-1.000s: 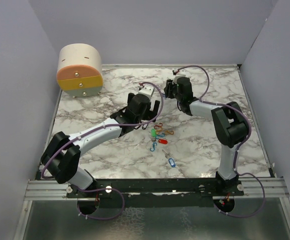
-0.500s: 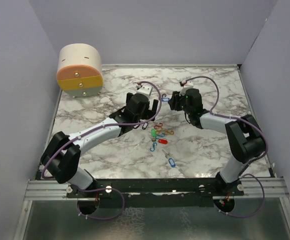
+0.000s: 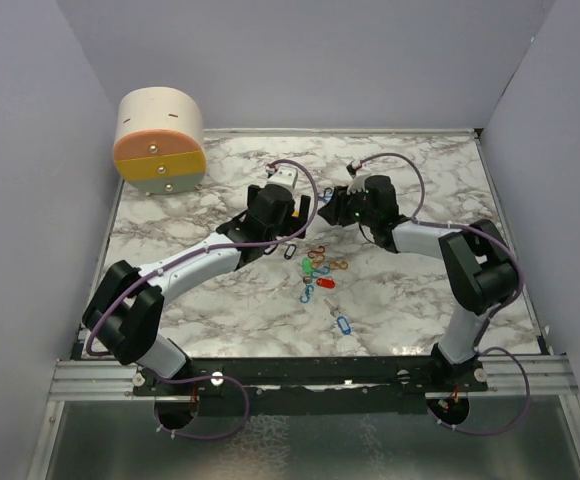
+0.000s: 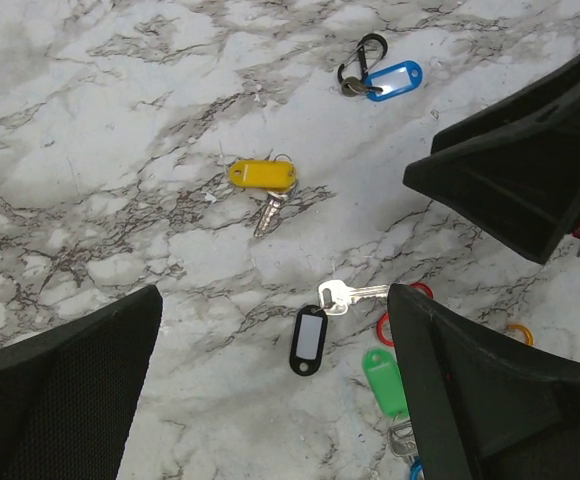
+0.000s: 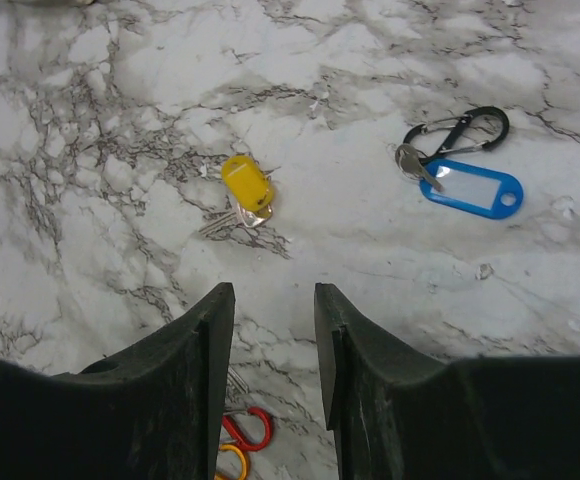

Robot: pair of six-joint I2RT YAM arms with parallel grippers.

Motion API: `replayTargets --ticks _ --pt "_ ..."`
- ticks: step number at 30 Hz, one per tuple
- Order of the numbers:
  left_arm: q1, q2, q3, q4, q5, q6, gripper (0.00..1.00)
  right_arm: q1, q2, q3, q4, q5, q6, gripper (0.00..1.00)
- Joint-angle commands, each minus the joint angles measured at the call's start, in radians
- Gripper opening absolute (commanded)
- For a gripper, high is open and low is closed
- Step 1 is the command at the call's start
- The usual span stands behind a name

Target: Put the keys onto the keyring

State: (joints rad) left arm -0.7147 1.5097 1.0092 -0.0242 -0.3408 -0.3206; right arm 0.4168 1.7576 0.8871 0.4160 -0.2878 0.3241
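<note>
- Left gripper (image 4: 275,300): jaws spread wide, nothing between them. Poised low over the marble table (image 4: 90,120), probably to frame the loose keys before picking one.
- Yellow-tagged key (image 4: 262,176): flat on the table at 12 o'clock from the left jaws, alone and well apart from the rest, so easy to reach.
- Black-tagged key (image 4: 308,340): flat just below the jaw gap, beside a green tag (image 4: 382,380) at 4 o'clock.
- Blue-tagged key (image 5: 470,188): at 2 o'clock from the right jaws, its key touching a black clip (image 5: 460,130), judged to be the ring.
- Right gripper (image 5: 270,300): fingers a narrow gap apart, empty. Aimed with the yellow-tagged key at 11 o'clock, apparently narrowed for a small pinch.
</note>
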Motion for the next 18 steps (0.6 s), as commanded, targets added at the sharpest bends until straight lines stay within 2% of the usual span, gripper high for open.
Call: replayTargets --ticks 1,11,18 --pt "0.011 0.004 -0.008 0.001 0.003 -0.009 0.96 0.002 0.103 0.112 0.014 -0.113 0.057 0.38" --pt "0.027 0.005 -0.02 0.0 0.005 -0.015 0.94 0.012 0.285 0.279 -0.012 -0.162 0.096 0.33" --pt "0.037 0.011 -0.03 0.0 0.017 -0.011 0.92 0.023 0.361 0.336 -0.016 -0.169 0.106 0.32"
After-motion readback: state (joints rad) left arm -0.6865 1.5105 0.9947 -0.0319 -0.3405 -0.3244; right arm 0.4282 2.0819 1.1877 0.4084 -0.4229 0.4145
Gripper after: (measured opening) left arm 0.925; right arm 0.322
